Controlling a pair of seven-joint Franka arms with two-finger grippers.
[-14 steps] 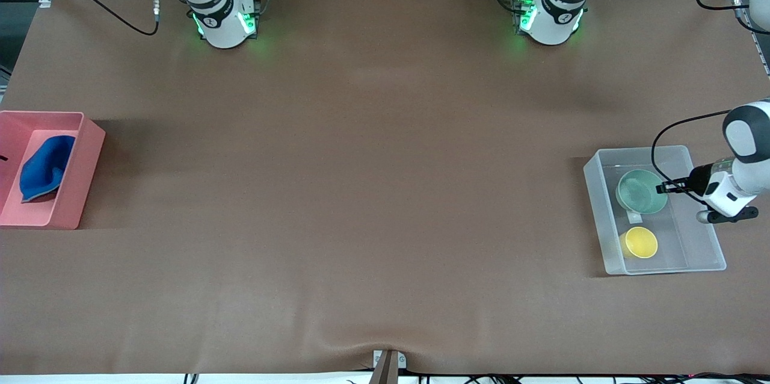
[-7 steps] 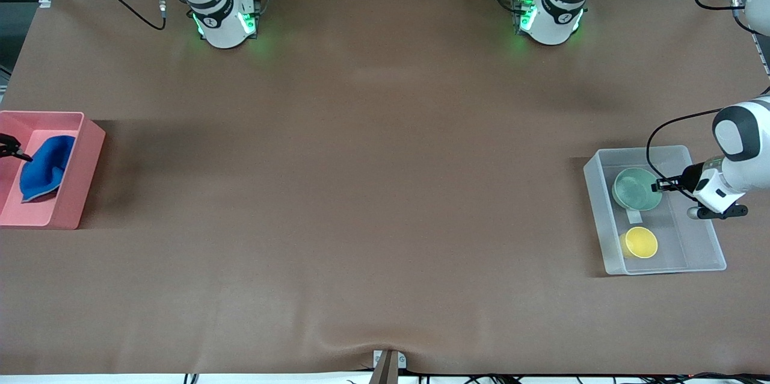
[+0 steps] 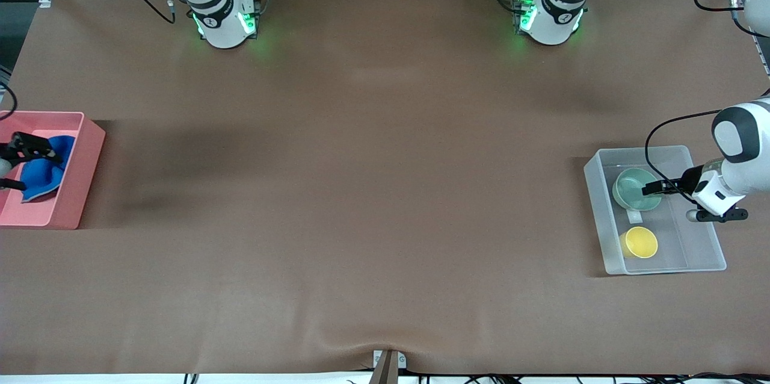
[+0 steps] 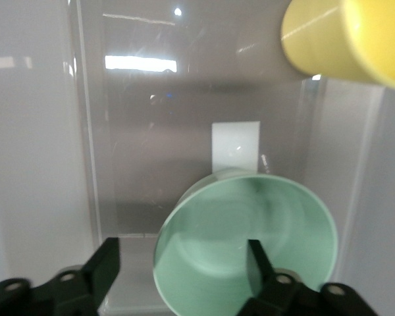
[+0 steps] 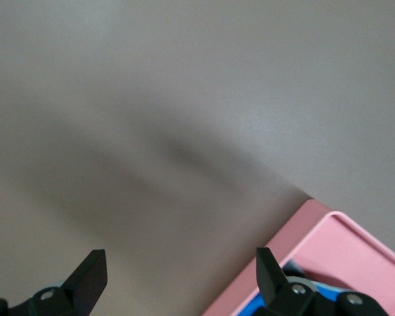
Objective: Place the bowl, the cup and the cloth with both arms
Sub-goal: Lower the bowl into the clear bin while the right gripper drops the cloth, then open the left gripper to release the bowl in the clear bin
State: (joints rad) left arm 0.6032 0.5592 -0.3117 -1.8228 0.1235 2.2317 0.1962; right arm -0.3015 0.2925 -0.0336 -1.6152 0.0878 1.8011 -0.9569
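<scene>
The mint-green bowl (image 3: 630,189) lies in a clear bin (image 3: 592,194) at the left arm's end of the table. The yellow cup (image 3: 640,242) stands in the same bin, nearer to the front camera. My left gripper (image 3: 652,188) is open at the bowl. In the left wrist view (image 4: 183,263) one finger is inside the bowl (image 4: 250,237) and the other outside its rim; the cup (image 4: 345,39) also shows there. The blue cloth (image 3: 42,174) lies bunched in a pink bin (image 3: 75,191) at the right arm's end. My right gripper (image 3: 37,149) is open over the cloth.
A white label (image 4: 236,146) lies on the clear bin's floor beside the bowl. In the right wrist view the open gripper (image 5: 179,273) hangs over the pink bin's corner (image 5: 345,247) and bare brown table. The two green-lit bases (image 3: 225,20) stand along the back edge.
My right gripper has come into view and moved over the cloth in the pink bin. My left gripper has opened at the bowl, which has shifted slightly.
</scene>
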